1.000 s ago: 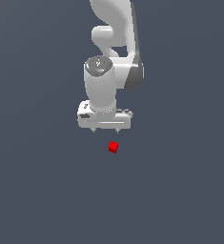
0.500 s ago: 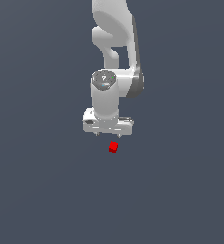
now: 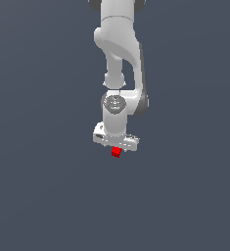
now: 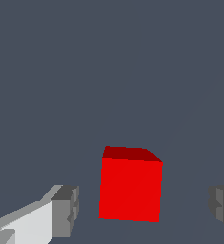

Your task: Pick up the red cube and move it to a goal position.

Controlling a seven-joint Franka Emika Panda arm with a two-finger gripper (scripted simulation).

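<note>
The red cube [image 4: 130,188] looks smooth and matt, evenly coloured like plain plastic. The arm [image 3: 120,54] has a smooth white shell with a soft sheen. The fingertips [image 4: 66,210] appear as dull grey pads, perhaps rubbery; their ribbing is hard to judge.

a flat, uniform slate-grey backdrop [image 3: 38,196] fills both views, evenly lit, with no furniture or walls distinguishable.

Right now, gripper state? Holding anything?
Gripper: open, holding nothing; the red cube sits between its fingers, gaps on both sides.
</note>
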